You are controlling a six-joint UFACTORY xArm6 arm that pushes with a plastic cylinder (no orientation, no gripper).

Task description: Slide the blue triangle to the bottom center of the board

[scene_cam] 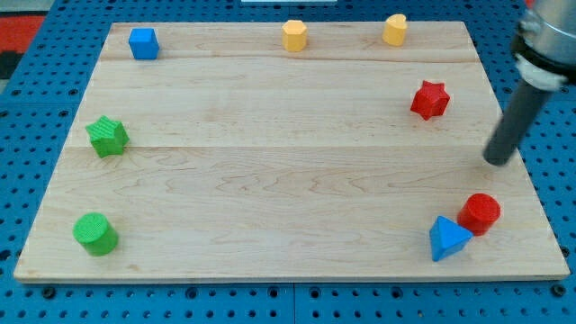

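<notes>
Blue triangle [448, 238] sits bottom right on the desk [270, 180], touching the red cylinder [480, 213]; my tip [496, 160], a bare rod without fingers, should come round its right side and push left

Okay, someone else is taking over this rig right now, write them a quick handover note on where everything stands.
My tip is at the board's right edge, above the red cylinder and blue triangle and touching no block.
The blue triangle sits near the bottom right corner, right against the red cylinder, which lies to its upper right.
Done: nothing visible yet; the triangle is not at bottom center.
Left: bring the tip round to the triangle's right side, then push it toward the view's left along the bottom edge to the center.
</notes>
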